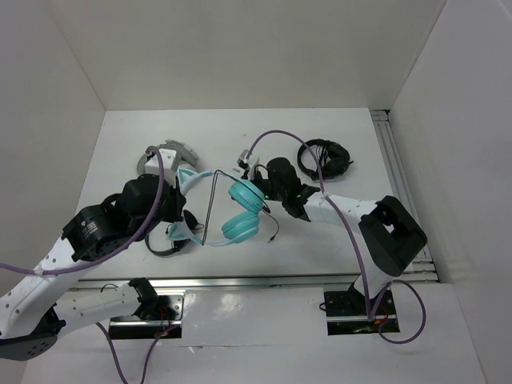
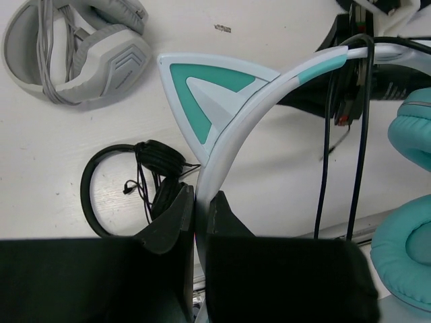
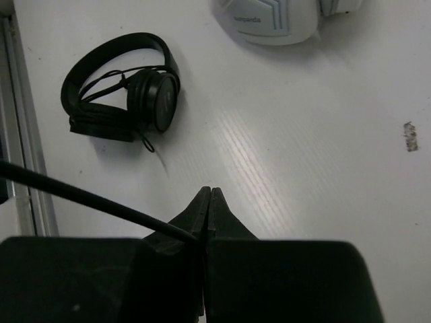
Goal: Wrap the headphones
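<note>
The teal headphones hang above the table, with two teal ear cups [image 1: 242, 210] and a pale blue headband with cat-ear points [image 2: 202, 94]. My left gripper [image 1: 182, 226] is shut on the headband [image 2: 222, 151], which is pinched between its fingers [image 2: 201, 202]. The thin black cable [image 1: 210, 204] runs taut up from the cups and across to my right gripper [image 1: 244, 174]. In the right wrist view that gripper [image 3: 210, 196] is shut on the cable [image 3: 74, 193], which comes in from the left. Two strands of the cable [image 2: 357, 134] hang over the headband.
Grey-white bulky headphones [image 1: 164, 156] lie at the back left and show in both wrist views [image 2: 81, 47] [image 3: 276, 20]. Small black headphones [image 1: 324, 158] lie at the back right. Another black pair [image 2: 135, 182] [image 3: 121, 87] lies under my left gripper. Rails [image 1: 400, 176] edge the table.
</note>
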`<state>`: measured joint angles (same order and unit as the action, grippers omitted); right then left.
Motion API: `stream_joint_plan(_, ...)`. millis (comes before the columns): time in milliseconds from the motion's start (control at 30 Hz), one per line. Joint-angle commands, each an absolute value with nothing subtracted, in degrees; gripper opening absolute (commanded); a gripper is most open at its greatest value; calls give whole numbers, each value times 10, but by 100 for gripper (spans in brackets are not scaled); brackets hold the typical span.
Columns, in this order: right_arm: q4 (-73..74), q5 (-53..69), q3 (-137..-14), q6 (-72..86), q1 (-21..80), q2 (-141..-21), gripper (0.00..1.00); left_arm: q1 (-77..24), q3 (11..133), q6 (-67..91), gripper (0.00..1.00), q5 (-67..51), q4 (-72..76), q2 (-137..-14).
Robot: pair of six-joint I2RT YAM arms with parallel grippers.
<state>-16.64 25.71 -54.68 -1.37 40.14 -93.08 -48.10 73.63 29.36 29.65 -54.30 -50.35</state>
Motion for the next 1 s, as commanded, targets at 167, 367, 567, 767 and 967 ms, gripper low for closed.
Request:
stream_joint_plan(167, -393, 249, -456, 105, 438, -925, 3, -484, 796, 399, 0, 377, -444, -481)
stream_joint_plan(367, -477, 249, -413, 147, 483, -954, 9, -484, 842, 423, 0, 415, -438, -508)
stream_joint_plan(567, -508, 212, -393, 147, 512, -975, 6, -484, 872, 401, 0, 415, -432, -552)
stream_joint_plan(767, -497, 199, -394, 147, 512, -980, 4, -484, 861, 401, 0, 415, -427, -546)
stream_joint_plan(967, -504, 221, -388, 152, 519, -969, 16, -484, 860, 401, 0, 415, -432, -541)
